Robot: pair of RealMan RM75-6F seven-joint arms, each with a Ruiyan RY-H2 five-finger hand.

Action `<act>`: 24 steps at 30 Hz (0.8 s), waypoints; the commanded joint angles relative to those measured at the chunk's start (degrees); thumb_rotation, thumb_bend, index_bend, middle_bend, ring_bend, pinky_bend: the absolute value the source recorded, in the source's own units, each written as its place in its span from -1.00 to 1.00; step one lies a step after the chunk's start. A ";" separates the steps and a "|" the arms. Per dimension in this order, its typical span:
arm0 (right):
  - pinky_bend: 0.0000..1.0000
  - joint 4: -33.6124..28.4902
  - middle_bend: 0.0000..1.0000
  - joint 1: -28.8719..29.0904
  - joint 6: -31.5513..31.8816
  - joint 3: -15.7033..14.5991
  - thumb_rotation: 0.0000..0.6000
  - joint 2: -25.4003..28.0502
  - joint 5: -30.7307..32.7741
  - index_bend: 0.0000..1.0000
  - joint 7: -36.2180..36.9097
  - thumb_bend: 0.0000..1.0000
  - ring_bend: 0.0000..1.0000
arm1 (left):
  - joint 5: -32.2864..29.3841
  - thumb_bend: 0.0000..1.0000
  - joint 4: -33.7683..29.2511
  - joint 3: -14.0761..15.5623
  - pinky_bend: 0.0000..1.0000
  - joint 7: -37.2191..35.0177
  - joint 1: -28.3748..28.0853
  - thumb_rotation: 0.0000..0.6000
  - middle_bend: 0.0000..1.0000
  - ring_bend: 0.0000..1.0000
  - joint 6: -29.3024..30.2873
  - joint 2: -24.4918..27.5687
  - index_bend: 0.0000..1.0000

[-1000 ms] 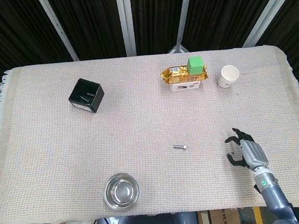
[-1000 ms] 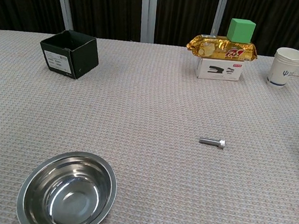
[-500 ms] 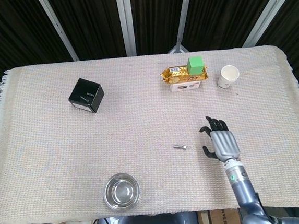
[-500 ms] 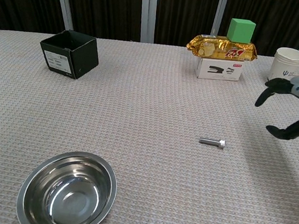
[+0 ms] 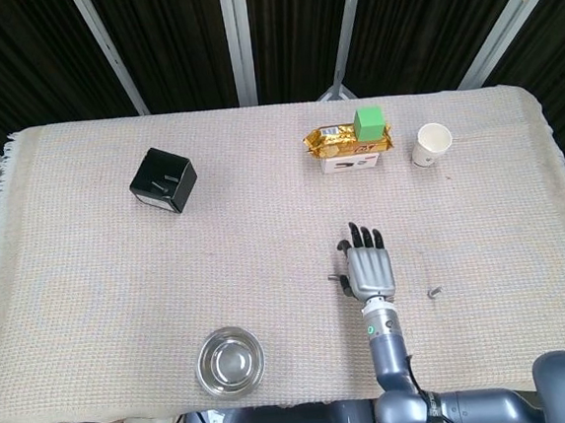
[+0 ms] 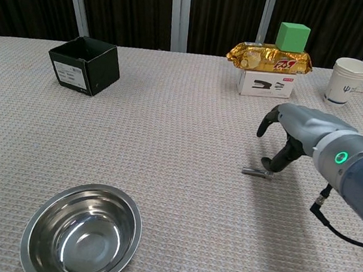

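The table (image 5: 90, 278), covered edge to edge with a pale woven cloth, carries everything in sight. Over its near right part the right arm (image 6: 354, 178) reaches in from the near edge, grey with a small green light on the wrist, and ends in the right hand (image 5: 369, 268), which hovers palm down directly above the bolt (image 6: 256, 173). The fingers (image 6: 269, 122) are spread and curved downward with nothing between them, and in the chest view the thumb tip comes down just at the bolt's head end; whether it actually touches the metal cannot be told. The bolt itself lies flat on the cloth near the middle of the table, and in the head view only its left tip shows beside the hand. Near the front edge on the left sits a steel bowl (image 5: 230, 361), upright and well apart from the hand. Toward the far left stands a black box (image 5: 163, 179), open at the top. At the far side, right of centre, a white box (image 6: 266, 85) bears a gold snack packet (image 6: 269, 57) lying across it, and a green cube (image 6: 292, 36) rests on top of the packet. Just to the right of that stack stands a white paper cup (image 5: 432, 143). A second small metal piece (image 5: 433, 291) lies on the cloth near the hand's right side. The left hand shows in neither view.
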 commanded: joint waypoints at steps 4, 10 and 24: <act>-1.00 1.83 -0.98 -0.07 0.61 -0.55 1.00 -1.45 0.18 -0.31 0.60 -0.23 -1.00 | -0.25 -0.87 0.20 -0.11 -0.89 -0.18 -0.17 1.00 -0.77 -0.96 -0.36 0.03 -0.64; -1.00 2.38 -0.98 -1.34 0.70 -1.71 1.00 -2.08 -0.15 -0.26 2.35 -0.23 -1.00 | -0.08 -0.87 0.08 -0.05 -0.89 0.20 -0.26 1.00 -0.77 -0.96 -0.31 -0.10 -0.64; -1.00 5.27 -0.98 -2.31 -0.66 -2.78 1.00 -5.02 -1.90 -0.16 5.16 -0.23 -1.00 | -0.24 -0.87 0.11 -0.07 -0.89 0.25 -0.33 1.00 -0.77 -0.96 -0.41 -0.12 -0.64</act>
